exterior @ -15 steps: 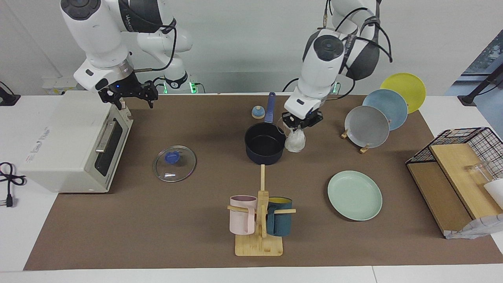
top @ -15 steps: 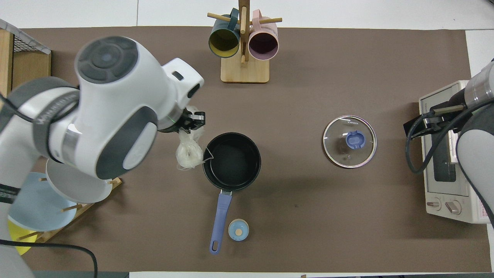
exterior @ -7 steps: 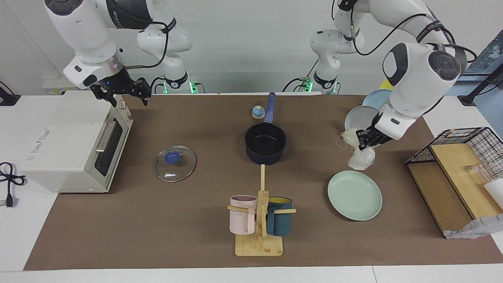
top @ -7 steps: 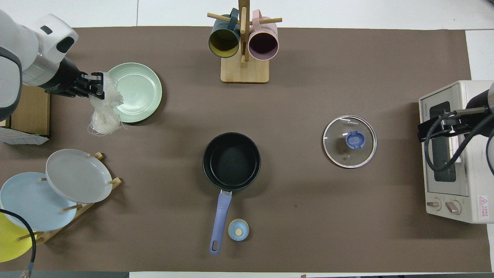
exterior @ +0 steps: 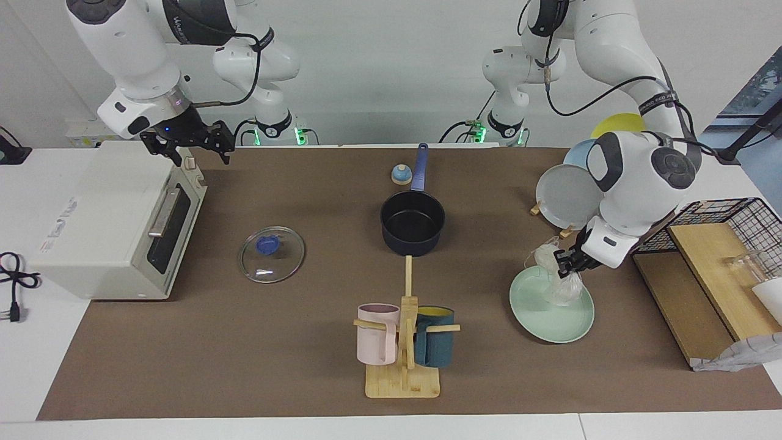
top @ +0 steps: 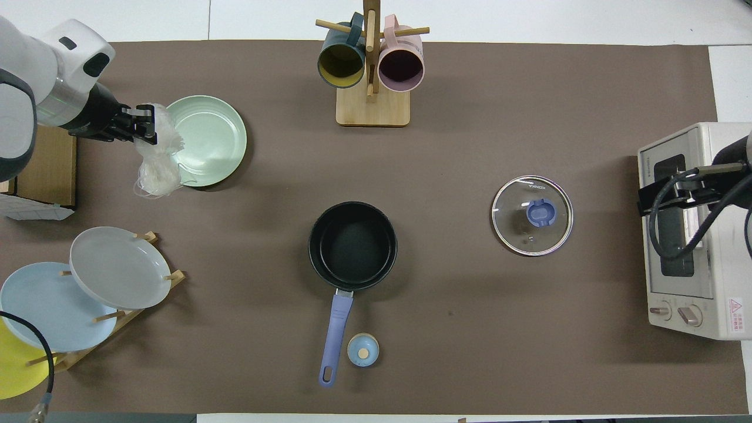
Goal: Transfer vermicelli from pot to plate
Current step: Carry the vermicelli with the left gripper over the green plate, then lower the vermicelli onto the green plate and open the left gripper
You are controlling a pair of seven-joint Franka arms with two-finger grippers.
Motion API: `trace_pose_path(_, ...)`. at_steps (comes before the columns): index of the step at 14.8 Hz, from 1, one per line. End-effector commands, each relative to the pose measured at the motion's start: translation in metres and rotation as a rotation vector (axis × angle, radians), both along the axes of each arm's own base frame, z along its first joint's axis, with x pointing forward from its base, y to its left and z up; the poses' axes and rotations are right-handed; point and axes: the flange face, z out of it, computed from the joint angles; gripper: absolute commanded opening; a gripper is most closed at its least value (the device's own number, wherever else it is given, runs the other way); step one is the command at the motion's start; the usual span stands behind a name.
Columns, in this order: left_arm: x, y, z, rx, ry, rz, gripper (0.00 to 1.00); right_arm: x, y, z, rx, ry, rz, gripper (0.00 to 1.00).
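My left gripper (exterior: 567, 260) is shut on the top of the vermicelli (exterior: 562, 285), a whitish bundle in clear wrapping. The bundle hangs over the mint-green plate (exterior: 545, 318), at the part of its rim nearer the wire basket. Its lower end reaches down to the plate; I cannot tell if it touches. In the overhead view the gripper (top: 143, 121) and the vermicelli (top: 156, 171) are at the plate's (top: 214, 141) edge. The dark navy pot (exterior: 412, 223) stands empty mid-table, also seen from overhead (top: 352, 245). My right gripper (exterior: 190, 142) waits open above the toaster oven.
A white toaster oven (exterior: 104, 220) is at the right arm's end. The glass lid (exterior: 271, 253) lies beside it. A mug rack (exterior: 403, 342) stands farther out than the pot. A plate rack (exterior: 568, 195) and a wire basket (exterior: 727, 226) flank the plate. A small blue knob (exterior: 401, 175) is by the pot handle.
My left gripper carried the vermicelli from beside the pot toward the left arm's end, then lowered it onto the mint-green plate's edge. The right gripper stayed put.
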Motion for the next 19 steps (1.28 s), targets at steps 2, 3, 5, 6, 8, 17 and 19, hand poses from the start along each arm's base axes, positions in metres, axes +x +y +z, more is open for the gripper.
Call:
trace_pose_path(2,0.010,0.000,-0.025,0.025,-0.033,-0.064,0.00,0.000,-0.006,0.000,0.002,-0.002,-0.021,1.00)
trace_pose_path(3,0.012,0.001,-0.031,0.025,-0.040,-0.088,0.00,0.000,-0.008,-0.001,0.002,-0.001,-0.026,1.00)
trace_pose_path(5,0.011,0.000,-0.037,0.026,-0.044,-0.114,0.00,0.000,-0.008,-0.001,0.002,-0.001,-0.024,1.00)
trace_pose_path(6,0.010,0.002,-0.038,0.028,-0.044,-0.135,0.00,0.000,-0.005,-0.001,0.003,-0.001,-0.021,1.00)
trace_pose_path(8,0.011,0.003,-0.034,0.026,-0.043,-0.139,0.99,0.001,-0.006,-0.002,0.003,0.001,-0.024,1.00)
trace_pose_path(17,-0.058,0.009,0.150,0.040,-0.020,-0.061,1.00,-0.003,0.000,0.005,0.009,-0.013,-0.015,1.00)
trace_pose_path(19,-0.095,0.011,0.190,0.050,0.025,-0.068,1.00,-0.002,-0.006,0.007,0.013,-0.023,-0.027,1.00)
